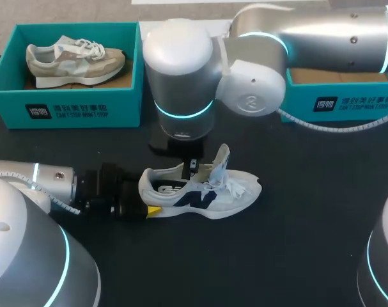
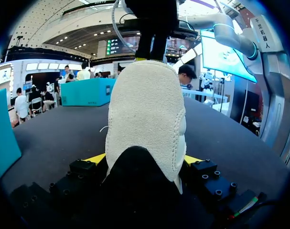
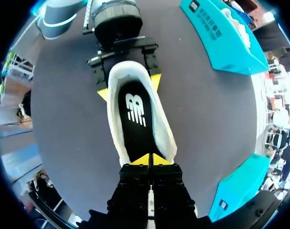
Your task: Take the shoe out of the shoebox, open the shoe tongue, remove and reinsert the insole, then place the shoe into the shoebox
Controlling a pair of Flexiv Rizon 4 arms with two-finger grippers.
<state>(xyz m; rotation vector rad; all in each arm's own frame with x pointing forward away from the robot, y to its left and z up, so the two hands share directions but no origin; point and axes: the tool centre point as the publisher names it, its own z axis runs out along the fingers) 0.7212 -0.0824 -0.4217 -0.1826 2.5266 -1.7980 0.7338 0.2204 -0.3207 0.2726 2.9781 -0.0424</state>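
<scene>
A white and navy shoe [image 1: 200, 188] lies on its sole in the middle of the black table, toe to the right and tongue [image 1: 222, 160] standing up. My left gripper [image 1: 147, 195] comes in from the left, and its wide-set fingers clasp the heel [image 2: 145, 119] from both sides. My right arm reaches past the middle from the right. The right gripper [image 3: 149, 160] points straight down into the shoe's mouth, yellow tips shut together above the black insole [image 3: 135, 114] near the tongue's base. I see nothing between those tips.
A teal shoebox [image 1: 66, 102] at the back left holds a beige shoe [image 1: 72, 59]. A second teal box [image 1: 341, 99] stands at the back right, partly behind my right arm. A white coiled cable [image 1: 328, 126] hangs in front of it.
</scene>
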